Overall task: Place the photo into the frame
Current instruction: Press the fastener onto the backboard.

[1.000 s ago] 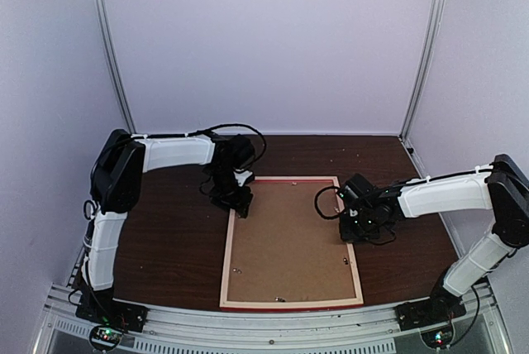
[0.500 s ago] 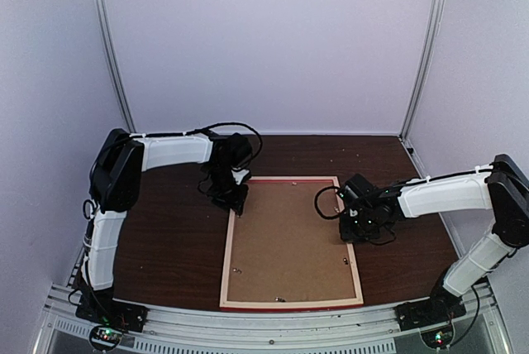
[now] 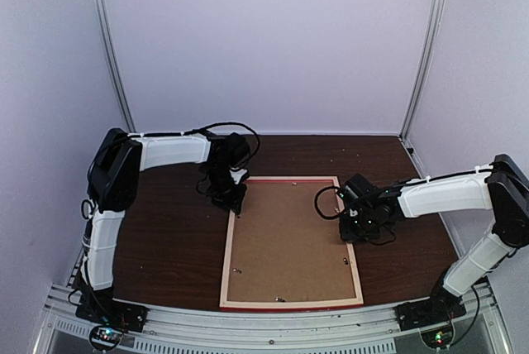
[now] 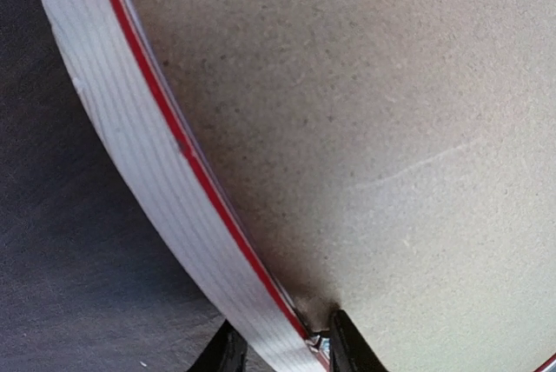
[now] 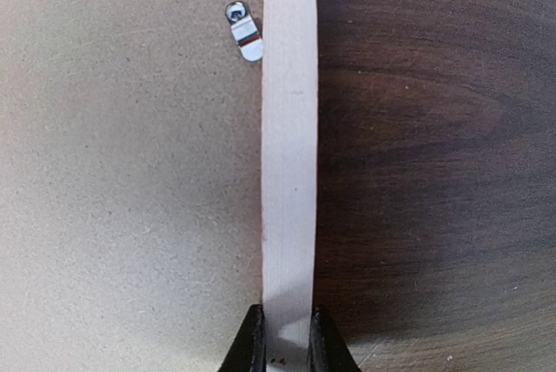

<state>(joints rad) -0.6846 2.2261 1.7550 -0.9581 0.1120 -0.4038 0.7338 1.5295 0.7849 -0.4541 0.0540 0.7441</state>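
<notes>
Dark table [image 3: 165,246]: left hand [image 4: 282,350] straddles, right hand [image 5: 280,342] pinches the frame [image 3: 225,271] (back up).

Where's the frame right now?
Top view: the frame lies back up, centre-front on the table, the left gripper straddling its far-left rail and the right gripper clamped on its right rail.

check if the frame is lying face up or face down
Face down: the frame's pale wood back points up, with the brown backing board set inside it.
</notes>
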